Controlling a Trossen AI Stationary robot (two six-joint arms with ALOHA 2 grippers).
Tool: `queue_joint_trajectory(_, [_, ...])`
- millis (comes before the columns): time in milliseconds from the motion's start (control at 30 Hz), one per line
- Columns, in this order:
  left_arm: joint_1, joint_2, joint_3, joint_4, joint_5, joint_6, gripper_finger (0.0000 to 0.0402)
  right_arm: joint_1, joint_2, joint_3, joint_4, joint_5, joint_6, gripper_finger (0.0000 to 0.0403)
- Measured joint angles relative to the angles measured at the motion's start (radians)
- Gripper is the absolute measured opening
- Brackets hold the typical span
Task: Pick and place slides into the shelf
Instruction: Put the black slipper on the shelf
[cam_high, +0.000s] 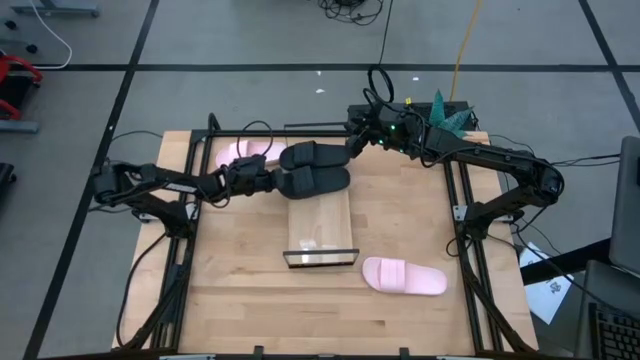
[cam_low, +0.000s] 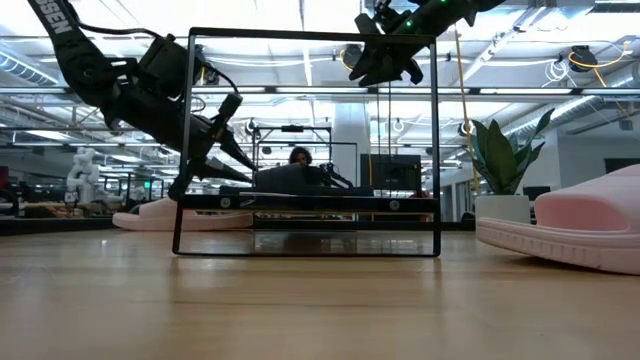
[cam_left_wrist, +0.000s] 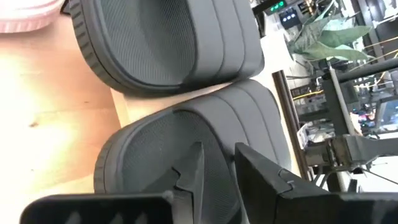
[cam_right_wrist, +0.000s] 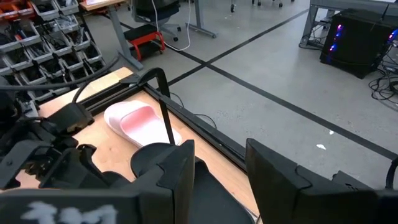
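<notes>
Two black slides lie side by side across the far end of the shelf (cam_high: 320, 228), soles down: the farther one (cam_high: 312, 155) (cam_left_wrist: 168, 43) and the nearer one (cam_high: 322, 181) (cam_left_wrist: 186, 134). The shelf's dark lip (cam_high: 321, 257) faces the near edge. One pink slide (cam_high: 243, 152) (cam_right_wrist: 140, 121) lies on the table far left of the shelf, the other (cam_high: 403, 277) (cam_low: 580, 225) near right of it. My left gripper (cam_high: 272, 181) (cam_left_wrist: 219, 155) is open at the nearer black slide's left end. My right gripper (cam_high: 352, 143) (cam_right_wrist: 221, 168) (cam_low: 385, 60) is open, raised above the farther black slide's right end. My left gripper comes slanting down from the table's left, its open fingers (cam_left_wrist: 189, 177) over the footbed of the nearer black slide near its left end (cam_left_wrist: 134, 155). I cannot tell whether a finger touches it. The slide lies flat on the shelf.
Dark metal rails (cam_high: 190, 215) (cam_high: 458, 205) run along both sides of the table, with a bar across the far edge (cam_high: 300, 128). A green plant (cam_high: 445, 115) stands at the far right corner. Bare wood (cam_high: 240, 300) shows near left of the shelf.
</notes>
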Motion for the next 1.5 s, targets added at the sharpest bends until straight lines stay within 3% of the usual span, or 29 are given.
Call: queue_joint_trajectory(1500, [-0.025, 0.0, 0.034, -0.009, -0.028, 0.009, 0.0088, 0.0, 0.0, 0.0, 0.001, 0.002, 0.008, 0.0134])
